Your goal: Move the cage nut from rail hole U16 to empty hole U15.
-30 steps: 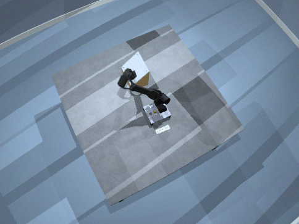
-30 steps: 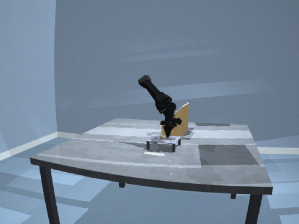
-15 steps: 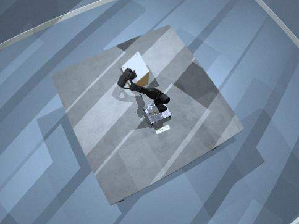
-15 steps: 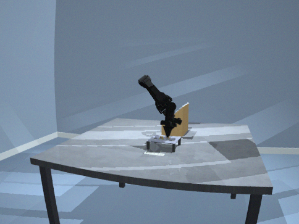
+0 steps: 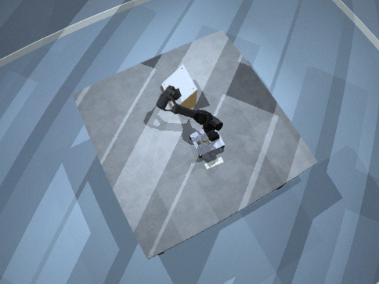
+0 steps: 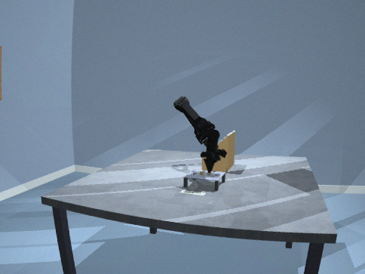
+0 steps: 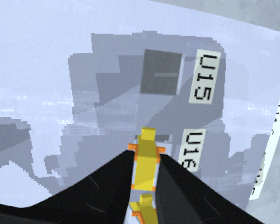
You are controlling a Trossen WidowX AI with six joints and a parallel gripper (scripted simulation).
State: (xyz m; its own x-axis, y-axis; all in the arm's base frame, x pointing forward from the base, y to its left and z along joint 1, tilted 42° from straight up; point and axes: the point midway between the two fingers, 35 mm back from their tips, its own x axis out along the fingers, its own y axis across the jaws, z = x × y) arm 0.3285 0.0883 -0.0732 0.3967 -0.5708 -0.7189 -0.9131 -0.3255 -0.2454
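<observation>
Gripper (image 5: 212, 136) (image 6: 210, 172) (image 7: 145, 161): I have it pinched on the nut (image 7: 145, 167) | nut: at U16, beside the label (image 7: 192, 150) | why: side grip probably squeezes the wings for lifting | target: U15 hole (image 7: 161, 72), open

"U15" in black on a white label (image 7: 204, 76) beside the square hole (image 7: 161, 72), "U16" on a second label (image 7: 193, 150), its last digit partly covered, both on the rail plate (image 7: 30, 65) (image 5: 211, 149) (image 6: 203, 177)
</observation>
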